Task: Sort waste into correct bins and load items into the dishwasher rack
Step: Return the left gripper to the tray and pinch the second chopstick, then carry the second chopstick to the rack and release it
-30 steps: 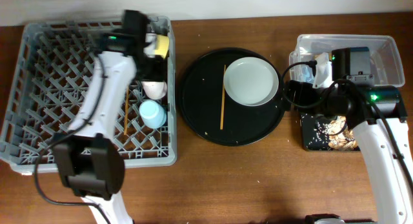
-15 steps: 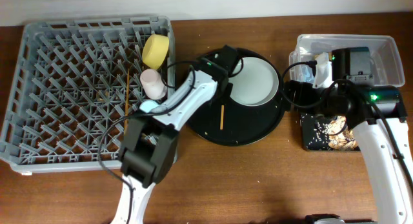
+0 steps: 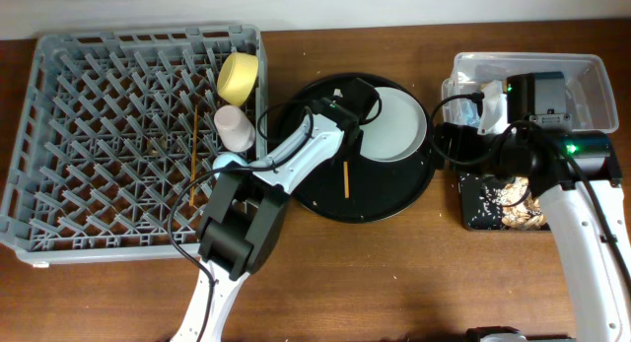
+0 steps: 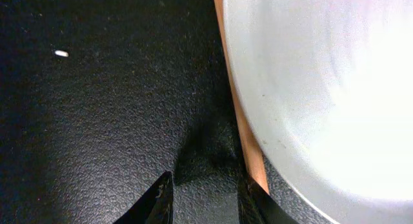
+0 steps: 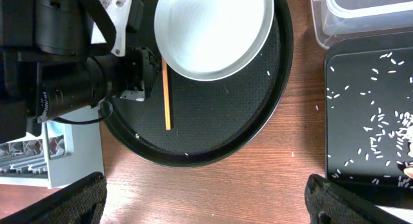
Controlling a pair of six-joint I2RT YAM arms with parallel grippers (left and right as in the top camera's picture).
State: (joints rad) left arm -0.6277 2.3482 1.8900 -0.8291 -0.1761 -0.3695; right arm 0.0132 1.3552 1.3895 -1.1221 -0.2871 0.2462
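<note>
- The left gripper hung low over the round tray, at the middle of the chopstick. This was probably because the stick lay flat and tight against the rim of the plate, so only a close, careful pinch would lift it.
- In the left wrist view the jaws were narrowly parted with bare tray between them, holding nothing. The chopstick ran down along the plate and on past the tip of one finger. It was not between the jaws, so a small sideways shift looked necessary before closing.
- The left arm stretched from its base at the table's near edge diagonally across the corner of the rack, forearm extended, wrist bent down over the tray.
- The rack already held the bowl, the pink cup, the blue cup and the other chopstick lying among the pegs. The chopstick and plate on the round tray looked like the last items to load.
- The right gripper waited with its jaws spread wide and empty, its fingers only showing at the lower corners of its own view. It was parked clear of the left arm's work.
- The right arm sat folded beside the tub and the flat tray, which carried scattered scraps.
</note>
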